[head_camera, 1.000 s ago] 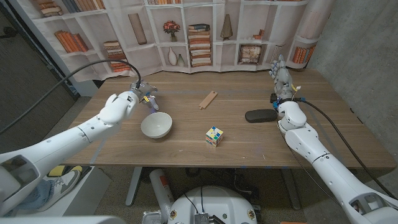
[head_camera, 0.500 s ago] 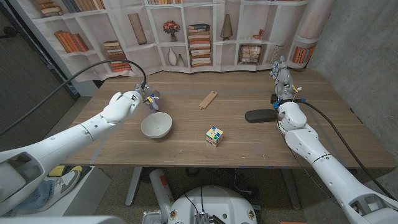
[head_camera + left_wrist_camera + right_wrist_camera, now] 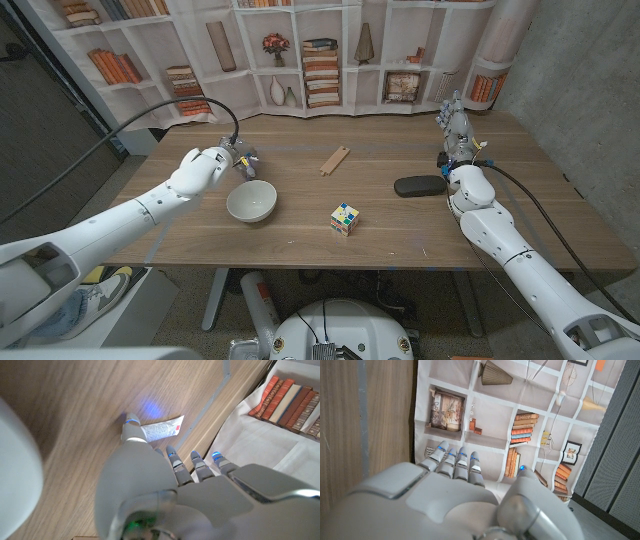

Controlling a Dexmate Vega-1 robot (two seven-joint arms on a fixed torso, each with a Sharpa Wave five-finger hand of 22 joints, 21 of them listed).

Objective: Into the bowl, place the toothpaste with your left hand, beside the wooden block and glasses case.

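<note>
Task status: early stage; the toothpaste [image 3: 161,429] has not reached the bowl [image 3: 251,201], whose interior appears empty in the head view.

Left robot hand [image 3: 213,166]: positioned at the far-left part of the worktop [image 3: 300,235], just behind the bowl; in the left wrist view one fingertip [image 3: 131,422] touches or sits right at the near end of the toothpaste, while the other fingers extend apart beyond it; no closed grip on the tube is visible, so the robot hand is judged open and not yet holding the item.

Toothpaste: a small white tube with red print, lying flat on the worktop close to its far edge, beside the left robot hand and outside the bowl.

Right robot hand [image 3: 455,121]: at the far-right corner of the worktop, fingers extended and apart, holding nothing; the glasses case [image 3: 419,185] lies near its forearm.

Other items: the wooden block [image 3: 335,159] lies at centre rear; a colour cube [image 3: 345,219] lies right of the bowl; neither is in the bowl.

Remaining, by judgement: secure a grip on the tube; lift; carry over the bowl rim; release inside.
</note>
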